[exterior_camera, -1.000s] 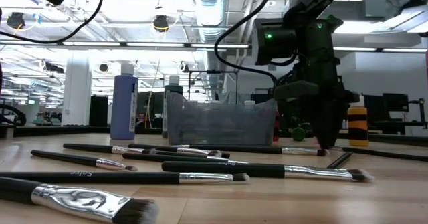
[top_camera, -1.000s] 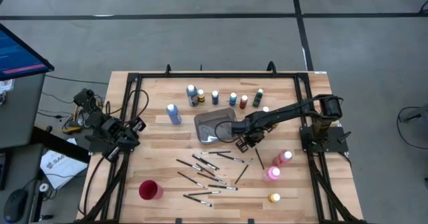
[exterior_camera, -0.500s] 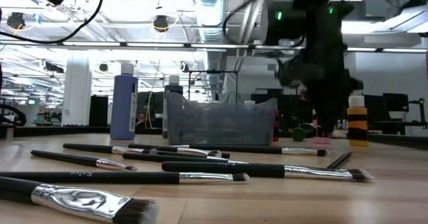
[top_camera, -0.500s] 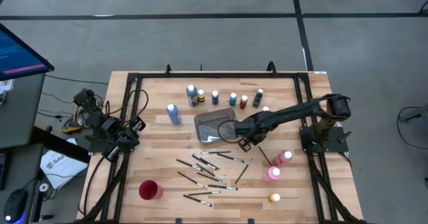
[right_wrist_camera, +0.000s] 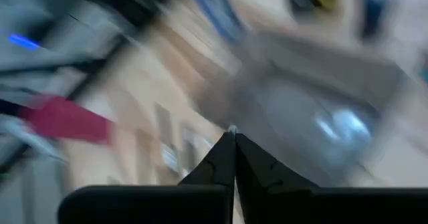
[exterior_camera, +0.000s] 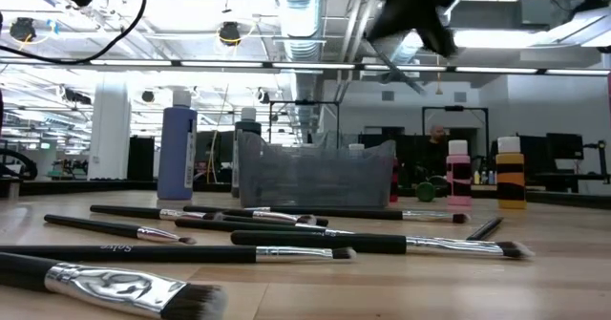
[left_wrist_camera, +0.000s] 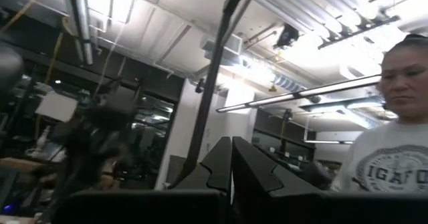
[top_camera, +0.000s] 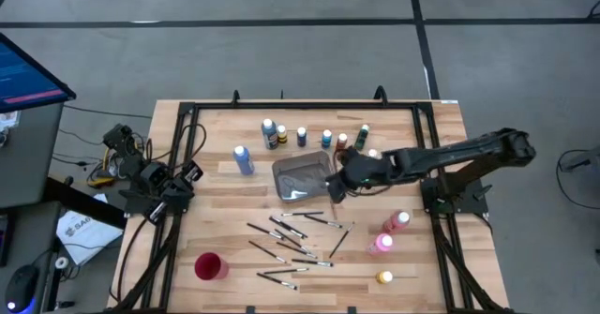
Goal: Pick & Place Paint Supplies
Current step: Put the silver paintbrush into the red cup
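Grey metal tray [top_camera: 302, 178] is my landmark. My right gripper [top_camera: 335, 185] hangs at the tray's right edge; in the right wrist view its fingers [right_wrist_camera: 227, 158] meet at the tips, pressed together, and whether anything thin is pinched between them I cannot tell. My left gripper [top_camera: 192, 175] waits well left of the tray, fingers [left_wrist_camera: 231, 164] together.

Paintbrushes [top_camera: 291, 241] lie scattered just in front of the tray, flat on the wood, long axes mostly left-to-right or slightly slanted, light ends mostly rightward; one [top_camera: 338, 243] slants steeply. In the low view one handle [exterior_camera: 124, 253] bears pale lettering too small to read.

Paint bottles stand upright, except a green one lying on its side: a row [top_camera: 314, 137] behind the tray, a blue one [top_camera: 244, 159] to its left, two pink ones [top_camera: 389, 232] and a yellow one [top_camera: 384, 277] to its front right. A red cup [top_camera: 210, 266] sits to the tray's front left.
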### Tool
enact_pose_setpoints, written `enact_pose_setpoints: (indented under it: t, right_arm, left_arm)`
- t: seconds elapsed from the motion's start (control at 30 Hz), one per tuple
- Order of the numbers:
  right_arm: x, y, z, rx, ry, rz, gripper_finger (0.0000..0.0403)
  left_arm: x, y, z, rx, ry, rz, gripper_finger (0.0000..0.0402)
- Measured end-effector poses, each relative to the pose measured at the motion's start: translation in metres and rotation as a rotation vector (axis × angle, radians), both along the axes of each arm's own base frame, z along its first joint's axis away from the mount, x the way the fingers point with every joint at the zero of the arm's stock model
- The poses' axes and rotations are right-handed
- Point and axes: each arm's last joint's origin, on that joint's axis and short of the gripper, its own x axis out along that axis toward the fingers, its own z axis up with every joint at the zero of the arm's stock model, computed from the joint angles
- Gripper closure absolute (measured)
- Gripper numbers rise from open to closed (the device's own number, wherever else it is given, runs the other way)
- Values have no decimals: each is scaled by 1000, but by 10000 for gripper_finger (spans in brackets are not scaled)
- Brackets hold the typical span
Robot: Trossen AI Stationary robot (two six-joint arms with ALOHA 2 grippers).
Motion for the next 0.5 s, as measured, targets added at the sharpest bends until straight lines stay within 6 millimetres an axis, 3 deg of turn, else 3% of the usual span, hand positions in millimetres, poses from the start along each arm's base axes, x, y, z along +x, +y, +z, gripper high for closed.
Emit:
enact_pose_setpoints:
  t: [0.2, 0.4, 0.5]
  right_arm:
    - [23, 2, 24, -185, -302, 117, 403]
    - [57, 10, 26, -361, -372, 266, 403]
    - [83, 20, 23, -398, -413, 363, 403]
  left_arm:
    - [0, 1, 0, -22, 18, 37, 399]
    - [0, 2, 0, -27, 19, 42, 399]
    - [0, 2, 0, -27, 19, 42, 399]
